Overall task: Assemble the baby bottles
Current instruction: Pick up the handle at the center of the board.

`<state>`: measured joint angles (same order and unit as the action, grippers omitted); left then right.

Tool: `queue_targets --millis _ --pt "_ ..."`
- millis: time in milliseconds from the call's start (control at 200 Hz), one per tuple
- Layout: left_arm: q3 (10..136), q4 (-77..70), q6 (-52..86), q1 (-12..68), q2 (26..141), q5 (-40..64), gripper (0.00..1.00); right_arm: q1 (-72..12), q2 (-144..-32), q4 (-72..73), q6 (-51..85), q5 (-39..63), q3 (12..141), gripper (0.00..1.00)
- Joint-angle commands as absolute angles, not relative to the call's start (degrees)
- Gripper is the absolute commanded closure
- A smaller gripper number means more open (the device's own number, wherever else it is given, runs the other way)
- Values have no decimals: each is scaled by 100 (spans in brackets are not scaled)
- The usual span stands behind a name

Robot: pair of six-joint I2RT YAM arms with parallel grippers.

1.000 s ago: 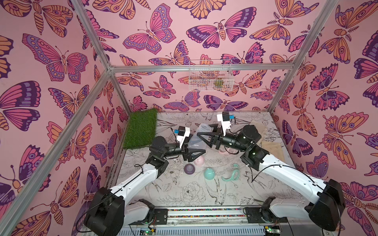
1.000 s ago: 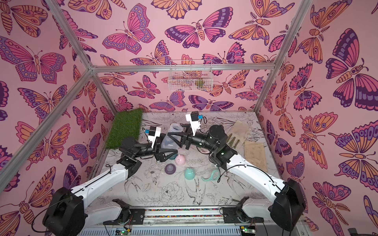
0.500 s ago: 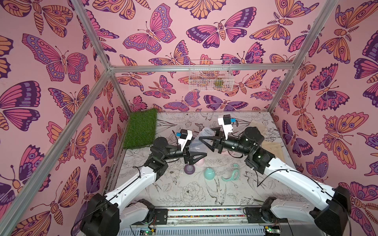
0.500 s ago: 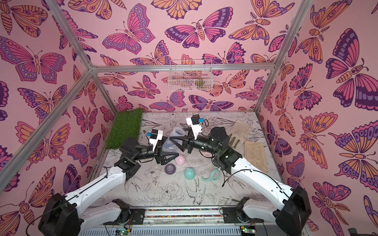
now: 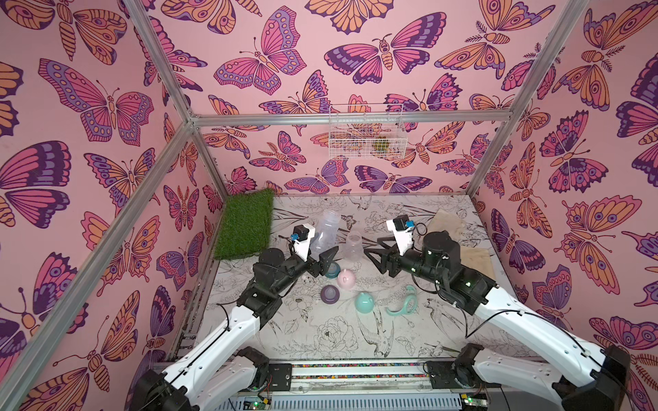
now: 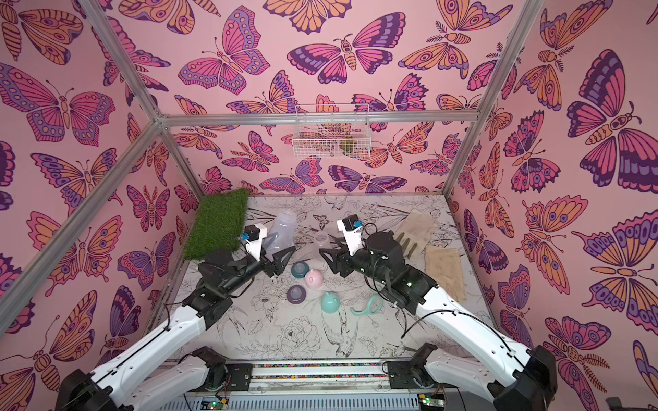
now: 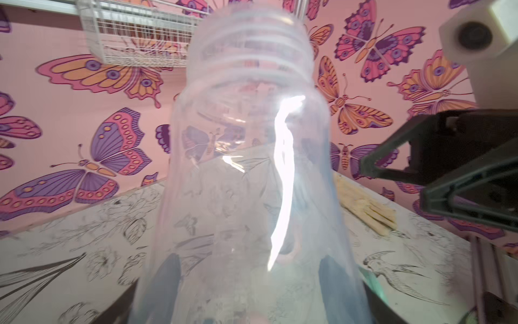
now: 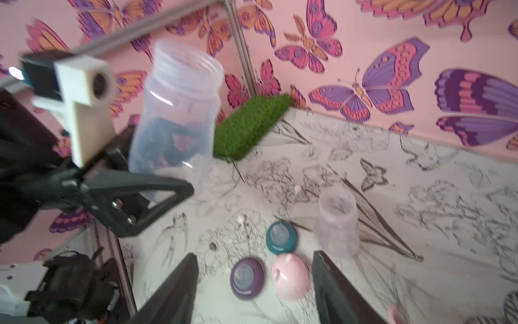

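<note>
My left gripper (image 5: 322,249) is shut on a large clear bottle (image 5: 325,229), which it holds off the table, neck up and leaning; in the left wrist view the bottle (image 7: 252,168) fills the space between the fingers. The right gripper (image 5: 372,246) hangs open and empty above the loose parts. Between its fingers in the right wrist view lie a purple nipple collar (image 8: 247,277) and a pink dome cap (image 8: 290,276). A small clear bottle (image 5: 353,245) stands upright beside a teal collar (image 5: 331,271). A teal cap (image 5: 365,302) and a teal handled ring (image 5: 402,306) lie nearer the front.
A green grass mat (image 5: 245,224) lies at the back left. Two beige gloves (image 6: 414,227) (image 6: 445,267) lie at the right, behind my right arm. A white wire basket (image 5: 366,131) hangs on the back wall.
The right gripper has drawn back to the right, away from the large bottle. The left gripper has tipped the bottle more upright and toward the back.
</note>
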<state>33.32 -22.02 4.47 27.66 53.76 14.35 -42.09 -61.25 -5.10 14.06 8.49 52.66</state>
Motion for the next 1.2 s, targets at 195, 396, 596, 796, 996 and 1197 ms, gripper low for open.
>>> queue_targets --millis 195,396,596,796,996,1197 --pt "2972 -2053 110 2751 4968 237 100 -4290 -6826 -1819 1710 109 4997 52" --pt "2805 -2310 114 2751 4954 345 100 -3752 -6487 -2608 2479 -711 4585 53" --pt "2795 -2427 146 2751 5102 546 100 -2060 -6416 -1834 3133 268 4247 48" --pt "2738 -2522 178 2751 5031 694 100 -1356 -7228 -1072 3295 1087 4346 33" --pt "2707 -2496 117 2751 4975 763 100 -1126 -7846 -500 3401 1605 4187 31" --pt "2698 -2521 88 2751 4944 790 100 -1128 -7688 -642 3454 1518 3799 33"
